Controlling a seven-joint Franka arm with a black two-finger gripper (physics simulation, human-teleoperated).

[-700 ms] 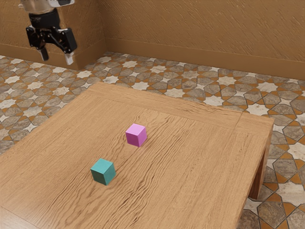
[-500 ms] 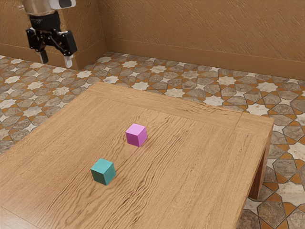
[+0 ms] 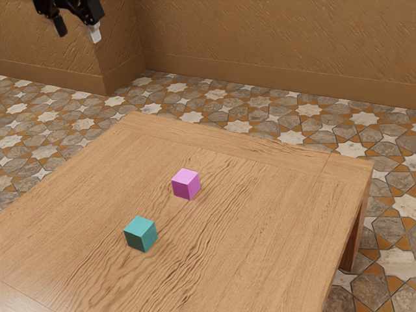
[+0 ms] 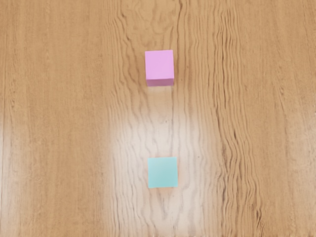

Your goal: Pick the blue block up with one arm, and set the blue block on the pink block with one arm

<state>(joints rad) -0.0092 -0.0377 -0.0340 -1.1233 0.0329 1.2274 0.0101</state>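
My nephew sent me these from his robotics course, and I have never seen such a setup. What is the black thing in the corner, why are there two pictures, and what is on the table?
These are simulator renders of one robot arm working at a wooden table. The black thing at the upper left of the exterior view is the arm's gripper, a hand with two fingers. It hangs high up with its fingers apart and holds nothing.

The exterior view comes from a camera at the arm's side. The wrist view comes from a camera on the hand itself, looking down on the tabletop.

Two small cubes sit on the table, apart from each other: a pink block and a blue block, which looks rather teal. The blue one is nearer the side camera. The job is to set it on the pink one, and it has not yet been picked up.
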